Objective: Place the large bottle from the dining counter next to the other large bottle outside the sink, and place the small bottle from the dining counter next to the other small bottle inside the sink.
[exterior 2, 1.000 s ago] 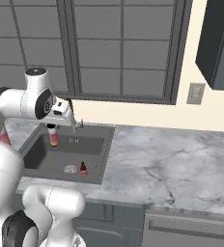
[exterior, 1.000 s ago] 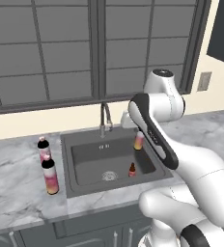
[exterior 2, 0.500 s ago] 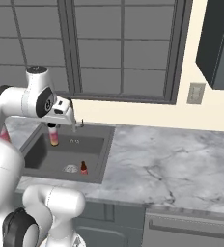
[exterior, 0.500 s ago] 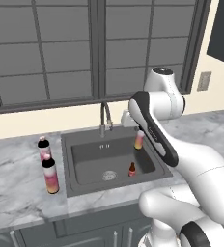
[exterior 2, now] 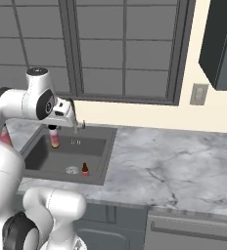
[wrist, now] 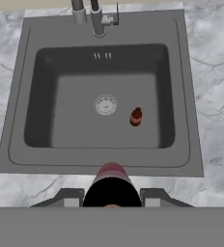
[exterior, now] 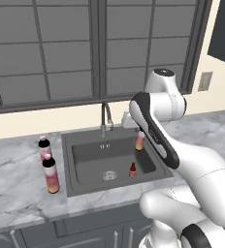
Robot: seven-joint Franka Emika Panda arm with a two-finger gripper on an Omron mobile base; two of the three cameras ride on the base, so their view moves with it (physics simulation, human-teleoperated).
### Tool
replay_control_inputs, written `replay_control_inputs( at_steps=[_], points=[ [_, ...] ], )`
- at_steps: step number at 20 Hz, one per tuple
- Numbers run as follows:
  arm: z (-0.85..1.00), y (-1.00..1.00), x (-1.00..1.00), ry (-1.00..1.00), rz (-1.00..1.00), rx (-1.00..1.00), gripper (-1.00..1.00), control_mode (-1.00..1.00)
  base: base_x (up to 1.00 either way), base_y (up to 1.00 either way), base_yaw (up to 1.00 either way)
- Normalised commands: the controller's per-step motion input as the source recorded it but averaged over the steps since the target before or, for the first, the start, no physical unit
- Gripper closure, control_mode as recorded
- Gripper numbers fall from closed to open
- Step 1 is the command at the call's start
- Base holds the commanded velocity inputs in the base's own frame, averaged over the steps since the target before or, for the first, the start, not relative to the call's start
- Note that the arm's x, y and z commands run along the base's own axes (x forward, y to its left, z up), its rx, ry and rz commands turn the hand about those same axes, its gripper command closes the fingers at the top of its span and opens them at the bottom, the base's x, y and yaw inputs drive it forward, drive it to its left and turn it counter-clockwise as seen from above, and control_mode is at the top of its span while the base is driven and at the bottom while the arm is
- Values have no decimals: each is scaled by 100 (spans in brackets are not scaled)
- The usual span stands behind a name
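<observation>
In the hand view the gripper (wrist: pixel 111 200) is nearest, and its jaws are clenched on a small bottle (wrist: pixel 111 185) with a dark cap, which is seen from above between the two fingers. In the left base view this same bottle hangs at the right side of the sink (exterior: pixel 80 186), high over the basin. It does not touch the bottom yet.

Below it, inside the sink, the other small bottle (wrist: pixel 136 116) stands upright, dark red with a black top. It is just to the right of the round drain (wrist: pixel 105 104), and it is apart from the bottle in the jaws.

Further, behind the basin, the faucet (exterior: pixel 105 118) rises from the back rim.

On the marble counter (exterior: pixel 17 193), left of the sink, two large bottles stand upright near each other. One large bottle (exterior: pixel 50 175) is nearer the front, and the second large bottle (exterior: pixel 44 148) is just behind it.
</observation>
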Motion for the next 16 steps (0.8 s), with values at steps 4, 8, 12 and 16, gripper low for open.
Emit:
replay_control_inputs(
  at_steps=[4, 8, 12, 16],
  points=[
    [0, 0, 0, 0, 0, 0, 100, -100, 0, 0, 0],
    [0, 0, 0, 0, 0, 0, 100, -100, 0, 0, 0],
    [-2, 10, 20, 0, 0, 0, 100, -100, 0, 0, 0],
    [-5, 15, 42, 0, 0, 0, 100, -100, 0, 0, 0]
  ],
)
